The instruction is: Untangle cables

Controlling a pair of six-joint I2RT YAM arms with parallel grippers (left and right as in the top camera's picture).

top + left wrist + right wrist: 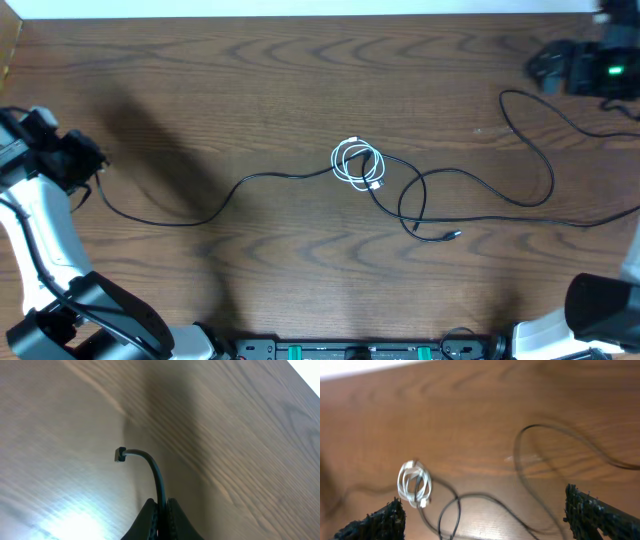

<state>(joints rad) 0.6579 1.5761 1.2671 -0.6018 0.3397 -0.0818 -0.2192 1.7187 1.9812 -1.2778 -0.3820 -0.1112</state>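
— On the table [300, 70], centre: white cable [357, 165] coiled, black cables [285, 177] threaded through. Light, limp, slippery.
— Left end effector [161, 510] pinches one black cable behind its plug [120, 454]; right end effector [485, 517] gapes, empty. Grip near ends.

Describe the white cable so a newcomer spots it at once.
On the wooden table, look near the middle, where the black cables cross and loop. The white cable lies at the left edge of that tangle, wound into a small tight coil. It is the only white cord; its neighbours are black and trail far across the table.
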